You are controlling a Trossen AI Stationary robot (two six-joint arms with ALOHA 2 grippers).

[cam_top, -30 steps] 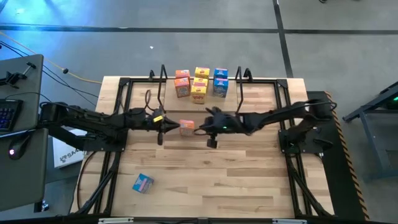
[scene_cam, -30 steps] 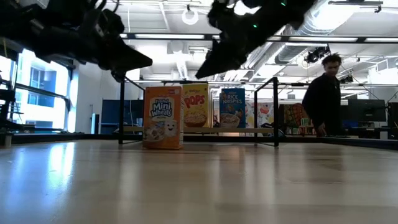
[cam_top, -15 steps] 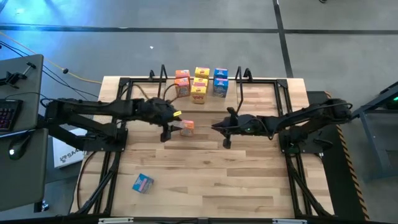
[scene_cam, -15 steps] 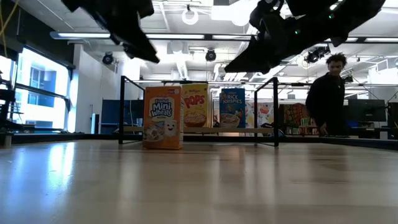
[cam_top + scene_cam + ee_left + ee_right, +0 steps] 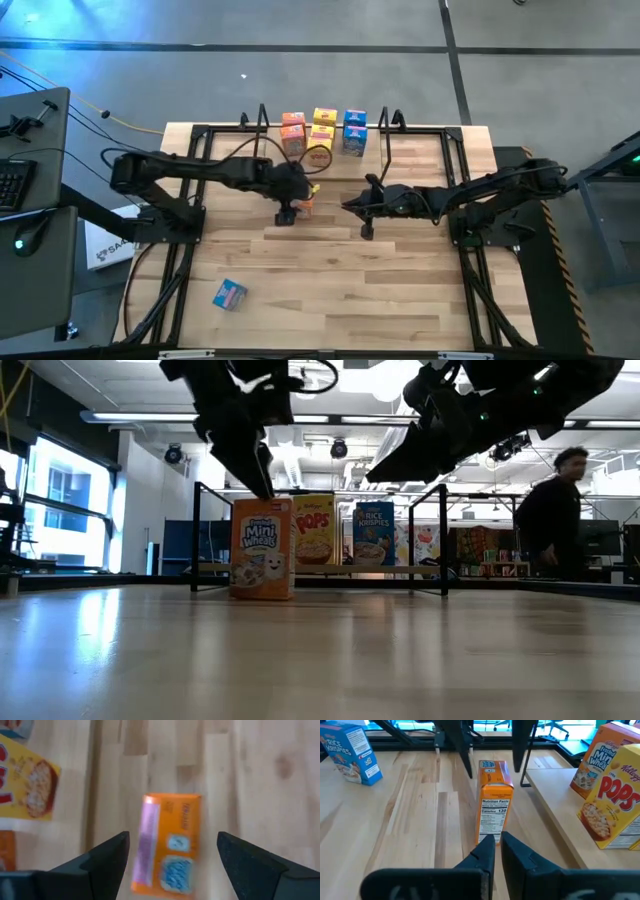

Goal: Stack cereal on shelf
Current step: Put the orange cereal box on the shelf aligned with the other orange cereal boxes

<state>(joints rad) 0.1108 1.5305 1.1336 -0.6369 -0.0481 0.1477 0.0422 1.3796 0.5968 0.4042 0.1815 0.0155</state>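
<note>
Orange Mini-Wheats box (image 5: 494, 800) upright on table (image 5: 350, 280), just before shelf (image 5: 420, 140). Left gripper (image 5: 172, 857) directly above, fingers spread wide, holding nothing. Right gripper (image 5: 496, 846) nearby, closed, empty.

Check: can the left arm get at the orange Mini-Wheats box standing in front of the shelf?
Probably yes. The left gripper hangs right above the orange Mini-Wheats box with its jaws open either side of the top. Nothing sits between them; the right gripper is shut and off to the side.

Left claw (image 5: 290, 208) moved over orange cereal box (image 5: 305, 207), fingers spread; right claw (image 5: 357, 207) pulled back.
</note>
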